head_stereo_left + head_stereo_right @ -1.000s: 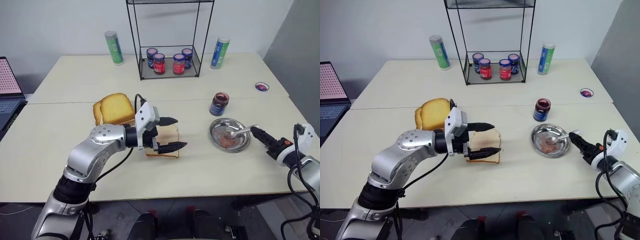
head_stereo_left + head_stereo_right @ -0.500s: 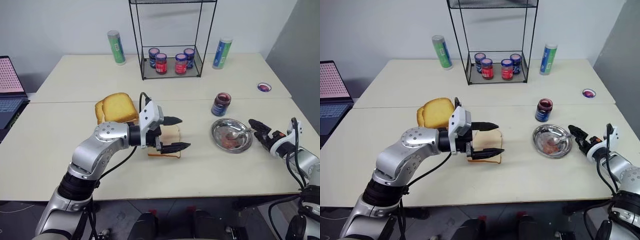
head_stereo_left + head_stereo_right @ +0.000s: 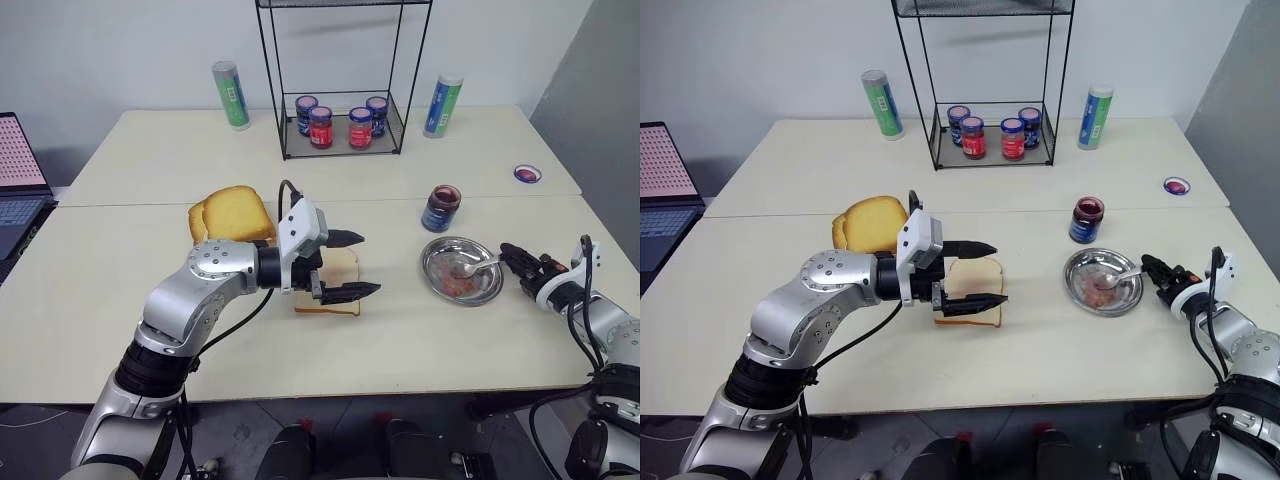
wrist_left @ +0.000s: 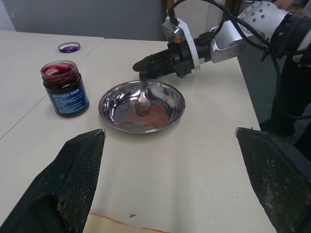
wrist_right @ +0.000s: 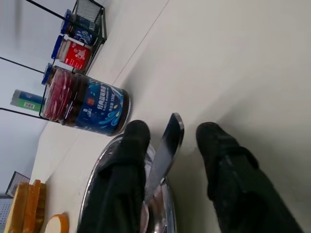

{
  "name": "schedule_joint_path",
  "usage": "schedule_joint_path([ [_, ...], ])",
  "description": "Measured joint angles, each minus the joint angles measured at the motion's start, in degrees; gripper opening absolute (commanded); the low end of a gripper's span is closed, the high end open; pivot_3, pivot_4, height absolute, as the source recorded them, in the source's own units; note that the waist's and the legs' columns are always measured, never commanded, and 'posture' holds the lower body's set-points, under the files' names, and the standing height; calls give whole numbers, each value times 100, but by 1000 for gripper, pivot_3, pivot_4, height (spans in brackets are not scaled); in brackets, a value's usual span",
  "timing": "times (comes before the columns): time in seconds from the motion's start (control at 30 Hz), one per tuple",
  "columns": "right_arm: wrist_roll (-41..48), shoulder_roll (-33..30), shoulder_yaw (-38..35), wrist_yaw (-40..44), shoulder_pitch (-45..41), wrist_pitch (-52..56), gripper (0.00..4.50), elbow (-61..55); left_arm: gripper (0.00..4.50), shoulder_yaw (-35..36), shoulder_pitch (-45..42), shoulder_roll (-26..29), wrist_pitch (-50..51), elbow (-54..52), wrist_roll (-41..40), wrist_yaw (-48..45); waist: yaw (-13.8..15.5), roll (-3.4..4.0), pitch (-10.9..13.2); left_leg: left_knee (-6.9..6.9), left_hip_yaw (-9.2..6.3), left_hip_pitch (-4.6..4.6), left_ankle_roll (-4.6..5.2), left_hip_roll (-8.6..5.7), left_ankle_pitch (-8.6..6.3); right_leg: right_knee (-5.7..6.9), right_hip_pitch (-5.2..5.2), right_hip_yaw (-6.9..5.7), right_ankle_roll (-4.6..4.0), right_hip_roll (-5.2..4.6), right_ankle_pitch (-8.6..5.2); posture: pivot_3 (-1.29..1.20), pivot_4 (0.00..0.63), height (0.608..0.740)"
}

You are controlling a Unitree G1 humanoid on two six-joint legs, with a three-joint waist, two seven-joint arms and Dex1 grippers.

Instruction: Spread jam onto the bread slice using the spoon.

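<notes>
**Spoon in the plate, right fingers either side of its handle**

Spoon (image 4: pixel 142 99) lying in the round steel plate (image 3: pixel 440 282), bowl down among a reddish smear of jam (image 4: pixel 154 115) on the plate floor, handle slanting up over the rim toward the right gripper (image 3: pixel 510 256). Seen from the right wrist, handle end standing between the two black fingers (image 5: pixel 127 160), closer to one of them, with a gap showing on the other side; hard to tell whether either finger touches the metal, so no firm grip to report, only partly closed fingers flanking the handle. Seen from the left wrist, the same gripper tip over the handle at the plate's edge.

Open jar (image 3: pixel 439 208) with a blue label and dark red jam inside, just beyond the plate, apart from it. Small blue lid (image 3: pixel 526 174) lying farther back near the table's right edge.

Bread slice (image 3: pixel 975 277) flat on the table (image 3: pixel 120 290), well to the left of the plate, pale face up. Left gripper (image 3: pixel 345 265) spread wide over it, one finger above the far edge and one along the near edge, nothing held between them. Stack of thicker golden bread (image 3: pixel 230 215) just behind the left arm.

At the back, a wire rack (image 3: pixel 342 95) holding four lidded jars (image 3: pixel 340 122), with a green tube (image 3: pixel 229 95) to its left and another tube (image 3: pixel 440 104) to its right. Laptop (image 3: pixel 18 180) at the far left edge.
</notes>
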Motion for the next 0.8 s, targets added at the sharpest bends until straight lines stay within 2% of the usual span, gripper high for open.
schedule_joint_path([
  [0.17,37,27,-29,101,1,22,10,-40,4500,1,0,0,7,2,0,0,1,0,0,0,0,0,0,0,0,0,1,0,0,0,0,0,150,740],
  [0.37,189,58,-88,202,41,135,10,-209,4500,29,0,13,19,5,-2,-1,0,0,0,0,-1,1,0,1,0,0,2,0,0,0,0,0,150,740],
  [0.6,313,66,-101,12,119,362,10,-919,4500,205,-31,17,51,160,-15,44,0,5,3,0,0,-2,0,4,0,2,-4,2,0,-1,0,0,150,740],
  [0.8,567,95,-124,-580,-665,333,10,-1717,4500,325,-211,-82,21,382,24,217,-11,6,3,0,0,-3,0,2,0,3,-7,0,0,0,0,0,150,740],
])
